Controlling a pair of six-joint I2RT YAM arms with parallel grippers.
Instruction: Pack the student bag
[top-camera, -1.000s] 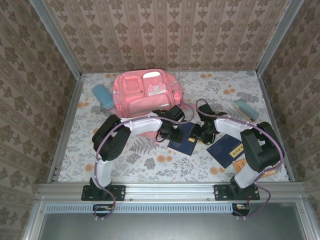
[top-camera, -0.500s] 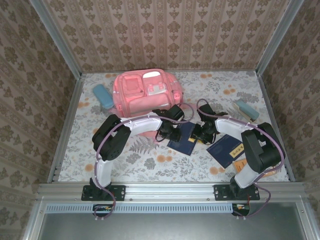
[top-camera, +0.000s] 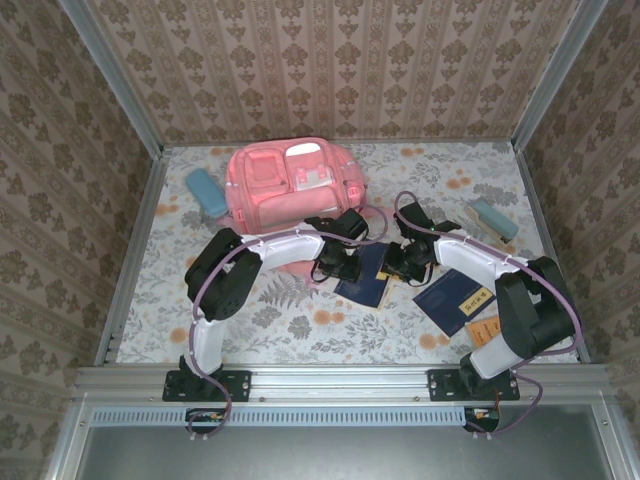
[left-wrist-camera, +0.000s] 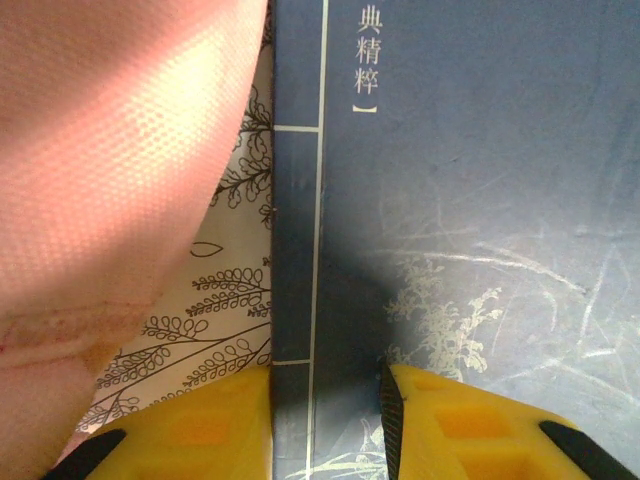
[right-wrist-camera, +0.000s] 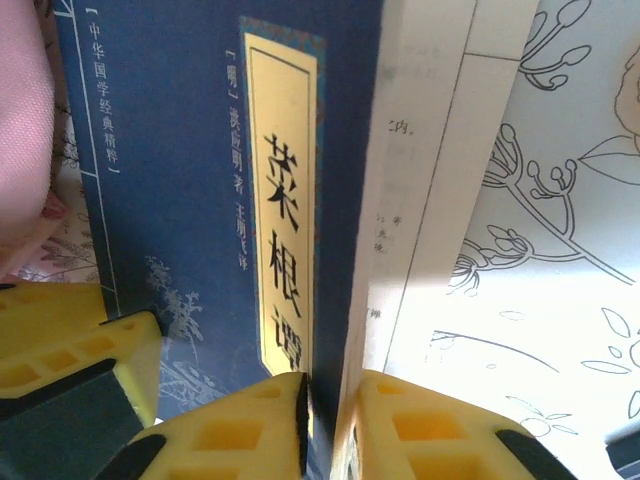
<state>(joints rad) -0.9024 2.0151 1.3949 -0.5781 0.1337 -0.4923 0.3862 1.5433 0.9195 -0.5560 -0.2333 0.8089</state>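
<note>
Overhead view of a floral-patterned worktop (top-camera: 300, 320) enclosed by papered walls. The student bag (top-camera: 290, 185), a soft pink backpack, lies at the far centre-left of the worktop with its pocketed front facing up. A dark blue book (top-camera: 368, 280) lies just in front of the bag's near right corner, between the two arms.

The left gripper (top-camera: 335, 262) is at the book's left edge and the right gripper (top-camera: 405, 262) at its right edge. In the left wrist view, the yellow fingers (left-wrist-camera: 200, 435) flank the book's spine strip, with the jaws partly closed. Whether they press on the spine cannot be told. The pink fabric of the bag fills the upper left of that view, close beside the book.

In the right wrist view, the jaws are almost together and pinch the fore-edge of the book's front cover. The cover carries a cream title panel with Chinese characters, and a white printed page shows just beside it.

A second blue book (top-camera: 455, 298) lies nearer the right arm, with a small orange item (top-camera: 483, 330) in front of it. One pale blue case (top-camera: 205, 190) lies left of the bag, and another pale blue case (top-camera: 493, 218) lies towards the far right.
</note>
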